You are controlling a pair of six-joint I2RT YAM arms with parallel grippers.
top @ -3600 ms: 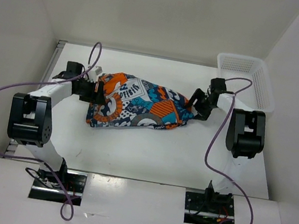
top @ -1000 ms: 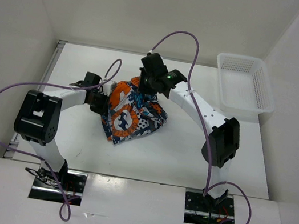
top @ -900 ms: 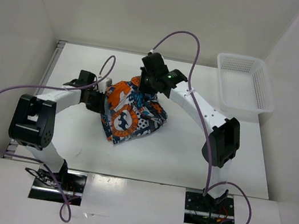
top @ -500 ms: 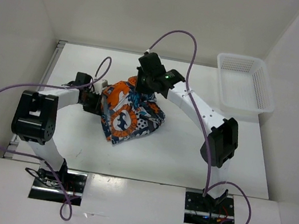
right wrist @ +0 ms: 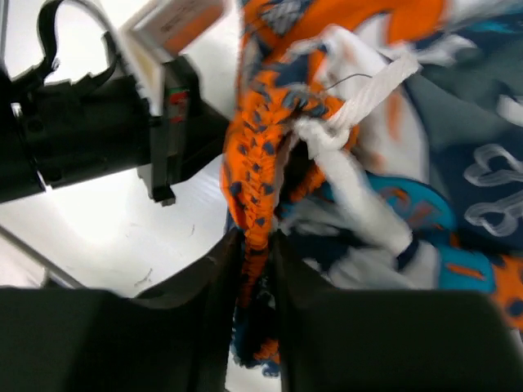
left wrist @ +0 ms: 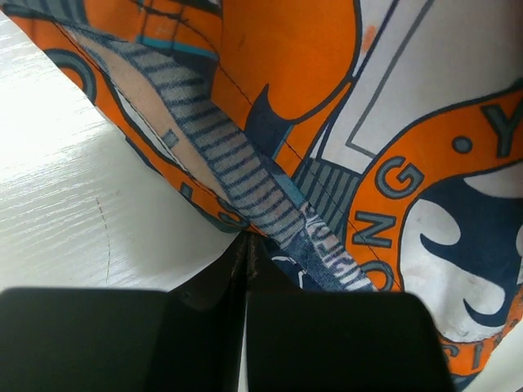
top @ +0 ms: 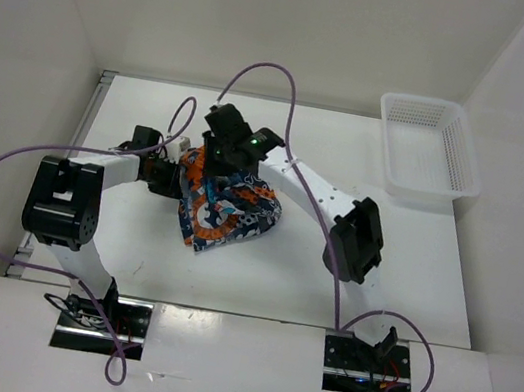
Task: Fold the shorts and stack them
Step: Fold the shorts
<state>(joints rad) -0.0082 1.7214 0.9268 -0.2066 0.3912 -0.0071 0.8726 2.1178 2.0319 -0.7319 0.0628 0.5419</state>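
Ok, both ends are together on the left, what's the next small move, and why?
Probably lower the right fingers and lay their pinched waistband edge flat beside the left fingers, then open. Both are shut on the shorts, close together, and the fold looks bunched, not flat.

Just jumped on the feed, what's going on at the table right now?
Both arms are holding the shorts, which lie bunched left of centre on the table. The left gripper is pinched on their left edge; the right gripper, reaching across from the right, is clamped on the orange waistband by the drawstring. The fold looks half done, nothing stacked yet. The white basket sits far right, untouched.
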